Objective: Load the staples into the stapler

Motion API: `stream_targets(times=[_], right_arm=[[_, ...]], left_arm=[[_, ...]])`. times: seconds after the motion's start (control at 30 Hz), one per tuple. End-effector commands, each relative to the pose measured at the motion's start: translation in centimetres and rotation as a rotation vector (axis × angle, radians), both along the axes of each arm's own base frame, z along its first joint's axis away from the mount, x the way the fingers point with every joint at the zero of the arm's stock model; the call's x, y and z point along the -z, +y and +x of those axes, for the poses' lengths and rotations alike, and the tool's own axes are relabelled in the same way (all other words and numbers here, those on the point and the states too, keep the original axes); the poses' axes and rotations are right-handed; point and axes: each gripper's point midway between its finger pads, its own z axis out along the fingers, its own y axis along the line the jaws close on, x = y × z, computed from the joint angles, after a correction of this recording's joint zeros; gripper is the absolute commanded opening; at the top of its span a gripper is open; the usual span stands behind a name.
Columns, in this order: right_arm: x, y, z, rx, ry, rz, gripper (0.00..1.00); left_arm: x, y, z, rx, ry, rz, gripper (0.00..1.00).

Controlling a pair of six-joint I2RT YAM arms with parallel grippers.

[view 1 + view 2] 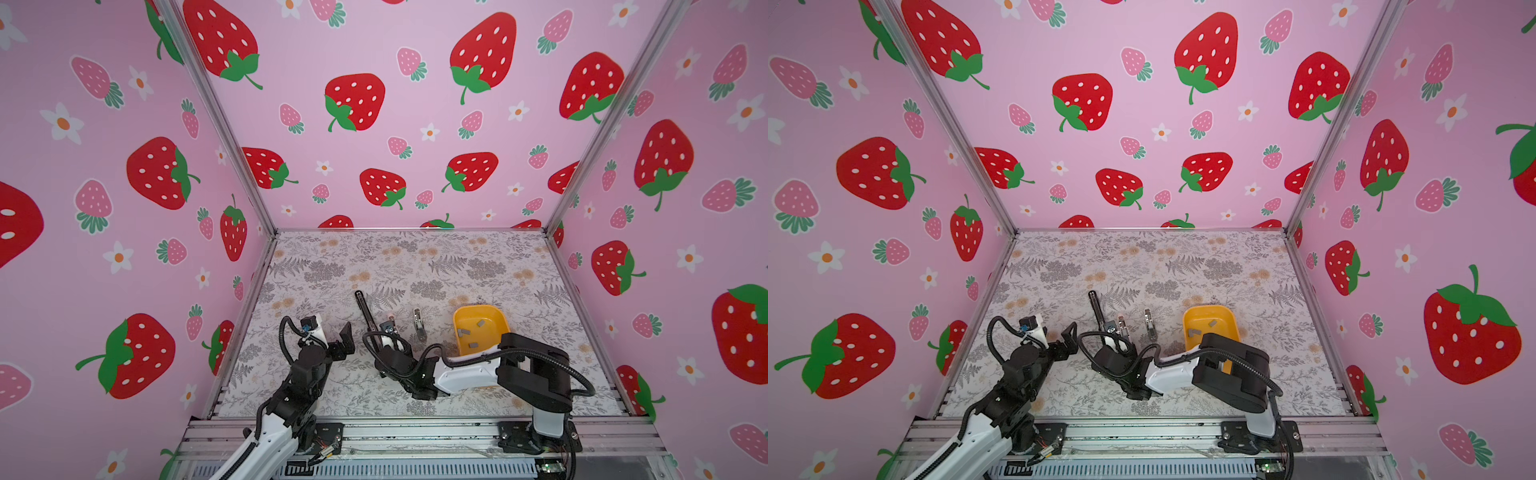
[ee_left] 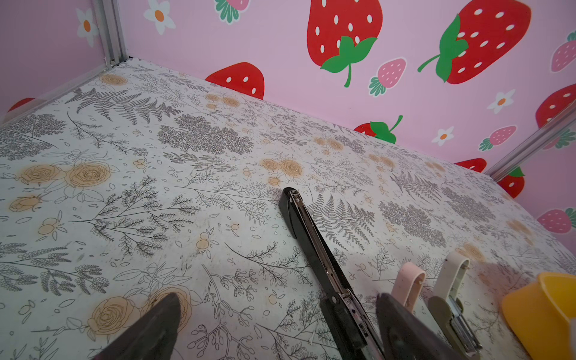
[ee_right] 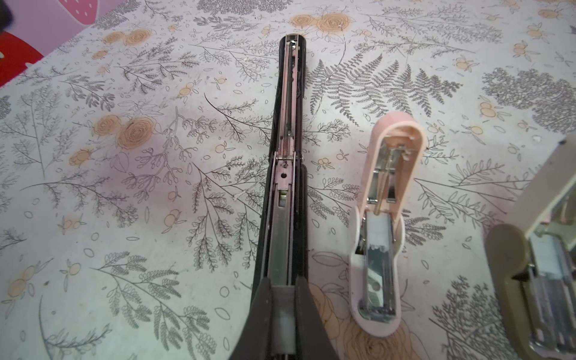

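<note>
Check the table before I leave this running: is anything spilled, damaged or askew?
Nothing stands out. The loose staples all lie inside the yellow tray, none spilled. The black stapler, pink stapler and beige stapler lie hinged open, apparently for loading. The right end effector grips a staple strip over the black one.

Both top views look steeply down from high above the long black metal stapler (image 1: 365,309) (image 1: 1096,309), sharing nearly the whole scene. The left wrist view faces the stapler (image 2: 313,249) obliquely, close. The right wrist view looks along the stapler (image 3: 288,124), closest.
</note>
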Motion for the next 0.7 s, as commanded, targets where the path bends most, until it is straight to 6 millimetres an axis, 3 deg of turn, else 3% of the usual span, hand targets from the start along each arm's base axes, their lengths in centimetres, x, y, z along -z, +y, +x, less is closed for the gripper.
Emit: stream_targets(times=[0.0,0.2,0.5,0.67], right_arm=[[0.7,-1.0,-0.5,0.009,0.016,-0.026,0.03],[0.1,-0.8,-0.5,0.001,0.012,-0.011,0.04],[-3.6,0.6,0.1,-0.015,-0.053,0.039,0.04],[-3.3,1.2,0.1,-0.019,-0.051,0.050,0.03]], left_arm=[[0.1,0.1,-0.1,-0.002,-0.001,-0.003,0.99],[0.1,0.1,-0.1,-0.002,0.000,-0.003,0.99],[0.1,0.1,0.0,-0.004,-0.002,-0.003,0.99],[0.1,0.1,0.0,-0.003,-0.003,-0.002,0.99]])
